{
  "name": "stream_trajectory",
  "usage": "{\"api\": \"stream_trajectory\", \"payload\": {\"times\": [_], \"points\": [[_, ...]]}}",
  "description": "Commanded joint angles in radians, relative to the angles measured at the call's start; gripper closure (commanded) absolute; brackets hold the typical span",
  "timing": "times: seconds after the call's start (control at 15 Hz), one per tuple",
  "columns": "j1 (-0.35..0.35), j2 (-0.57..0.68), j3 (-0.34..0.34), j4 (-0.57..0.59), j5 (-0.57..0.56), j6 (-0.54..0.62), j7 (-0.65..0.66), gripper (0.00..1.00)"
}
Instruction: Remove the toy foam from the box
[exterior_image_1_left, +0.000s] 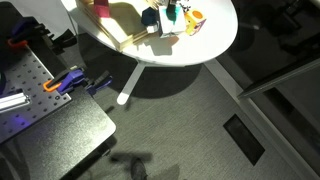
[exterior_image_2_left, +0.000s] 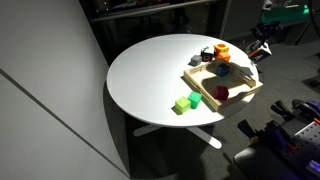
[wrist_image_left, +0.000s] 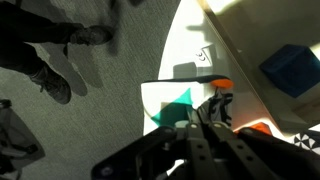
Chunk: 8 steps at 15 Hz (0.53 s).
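Note:
The toy foam (wrist_image_left: 172, 110) is a white block with a turquoise triangle on its face. In the wrist view it sits right against my dark fingers and juts out past the round table's edge over the floor. My gripper (wrist_image_left: 205, 116) looks shut on it, its fingertips pressed together at the foam's side. In an exterior view the foam (exterior_image_1_left: 170, 15) shows as a small white block with a green-teal patch at the table's rim, beside the box. The box (wrist_image_left: 235, 50) is a shallow light-wood tray, seen in both exterior views (exterior_image_1_left: 125, 38) (exterior_image_2_left: 205, 95). My gripper (exterior_image_2_left: 260, 48) hangs just past its far end.
A dark blue block (wrist_image_left: 295, 70) (exterior_image_2_left: 226, 70) and a dark red block (exterior_image_2_left: 222, 94) lie in the tray. Green blocks (exterior_image_2_left: 183, 103) sit on the white table beside it. An orange and yellow toy (exterior_image_1_left: 193, 18) (exterior_image_2_left: 221, 50) stands near the rim. A bench with clamps (exterior_image_1_left: 60, 83) stands nearby.

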Motion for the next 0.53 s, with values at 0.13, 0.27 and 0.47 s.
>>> {"api": "stream_trajectory", "payload": {"times": [0.13,0.27,0.47], "points": [[-0.002,0.121,-0.006,0.095,0.075,0.023,-0.032,0.97],[0.002,0.159,-0.008,0.116,0.089,0.026,-0.033,0.97],[0.004,0.200,-0.005,0.141,0.114,0.013,-0.047,0.87]]}}
